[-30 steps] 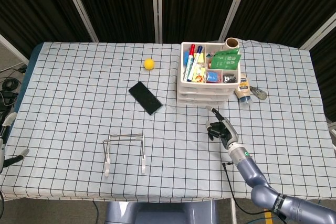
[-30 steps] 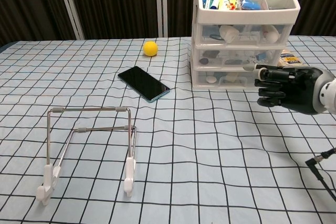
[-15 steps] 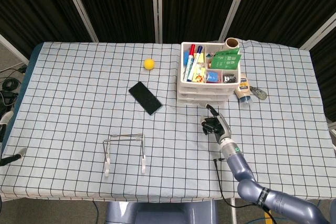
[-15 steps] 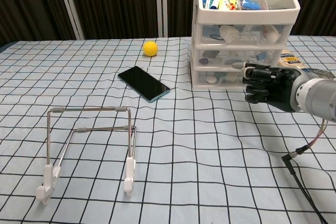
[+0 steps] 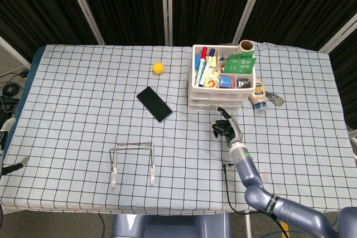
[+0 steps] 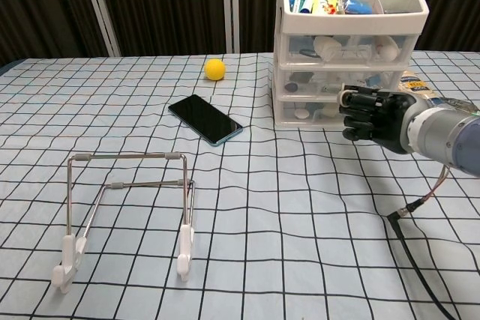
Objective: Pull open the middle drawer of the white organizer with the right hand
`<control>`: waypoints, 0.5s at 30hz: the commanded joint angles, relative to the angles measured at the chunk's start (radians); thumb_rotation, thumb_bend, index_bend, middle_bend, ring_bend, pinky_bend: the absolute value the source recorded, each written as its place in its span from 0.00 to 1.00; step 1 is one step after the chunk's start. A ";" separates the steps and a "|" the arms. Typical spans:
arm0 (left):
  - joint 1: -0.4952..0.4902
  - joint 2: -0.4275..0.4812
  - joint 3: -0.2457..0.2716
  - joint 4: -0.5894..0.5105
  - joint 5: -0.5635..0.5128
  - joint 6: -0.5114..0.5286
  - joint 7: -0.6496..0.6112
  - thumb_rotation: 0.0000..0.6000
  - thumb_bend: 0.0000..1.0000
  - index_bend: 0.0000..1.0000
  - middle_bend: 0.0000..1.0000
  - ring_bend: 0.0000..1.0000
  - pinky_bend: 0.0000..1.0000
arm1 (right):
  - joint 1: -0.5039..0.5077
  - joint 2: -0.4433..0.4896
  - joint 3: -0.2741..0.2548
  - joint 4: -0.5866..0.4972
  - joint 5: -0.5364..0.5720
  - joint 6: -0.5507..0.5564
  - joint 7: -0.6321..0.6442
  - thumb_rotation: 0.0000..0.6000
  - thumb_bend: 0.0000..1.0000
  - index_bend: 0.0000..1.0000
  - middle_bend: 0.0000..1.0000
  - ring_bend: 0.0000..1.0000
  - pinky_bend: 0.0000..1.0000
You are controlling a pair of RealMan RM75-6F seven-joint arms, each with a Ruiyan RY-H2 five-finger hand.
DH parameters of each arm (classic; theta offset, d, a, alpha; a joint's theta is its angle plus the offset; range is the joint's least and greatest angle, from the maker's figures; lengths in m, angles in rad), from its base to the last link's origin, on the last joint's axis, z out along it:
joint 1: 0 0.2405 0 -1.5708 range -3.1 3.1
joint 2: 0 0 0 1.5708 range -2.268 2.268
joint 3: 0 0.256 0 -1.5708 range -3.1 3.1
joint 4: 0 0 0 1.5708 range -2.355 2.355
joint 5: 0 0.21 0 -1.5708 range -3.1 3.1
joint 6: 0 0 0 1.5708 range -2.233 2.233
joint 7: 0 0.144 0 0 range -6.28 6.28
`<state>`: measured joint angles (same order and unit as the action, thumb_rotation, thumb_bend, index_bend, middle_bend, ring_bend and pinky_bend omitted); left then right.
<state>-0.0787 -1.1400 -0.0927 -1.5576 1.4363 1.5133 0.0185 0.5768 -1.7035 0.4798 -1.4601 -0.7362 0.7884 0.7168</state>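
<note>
The white organizer [image 5: 193, 83] [image 6: 352, 23] stands at the back right of the table, with pens and small items in its top tray. All three drawers sit flush, the middle drawer [image 5: 218, 103] [image 6: 319, 81] among them. My right hand [image 5: 223, 127] [image 6: 372, 114] hovers just in front of the lower drawers, its fingers curled in and nothing in them. In the head view a fingertip overlaps the organizer's lower front edge. Only a sliver of my left hand [image 5: 13, 166] shows at the far left edge, its fingertips over the table.
A black phone [image 5: 154, 103] [image 6: 205, 120] lies left of the organizer, and a yellow ball [image 5: 159, 68] [image 6: 215, 69] sits behind it. A wire stand [image 5: 132, 145] [image 6: 127, 157] stands near the front. A small bottle [image 5: 259, 97] [image 6: 416, 84] lies right of the organizer.
My right hand has moved away from the table's front edge toward the organizer, drifting left in the chest view. The drawers have not moved.
</note>
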 commanded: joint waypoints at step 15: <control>-0.008 0.002 0.000 0.004 -0.015 -0.026 -0.004 1.00 0.00 0.00 0.00 0.00 0.00 | 0.023 -0.047 0.028 0.065 0.008 -0.044 -0.028 1.00 0.54 0.24 0.98 0.98 0.83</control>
<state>-0.0862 -1.1387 -0.0928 -1.5534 1.4217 1.4880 0.0149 0.5982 -1.7494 0.5066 -1.3967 -0.7279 0.7457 0.6904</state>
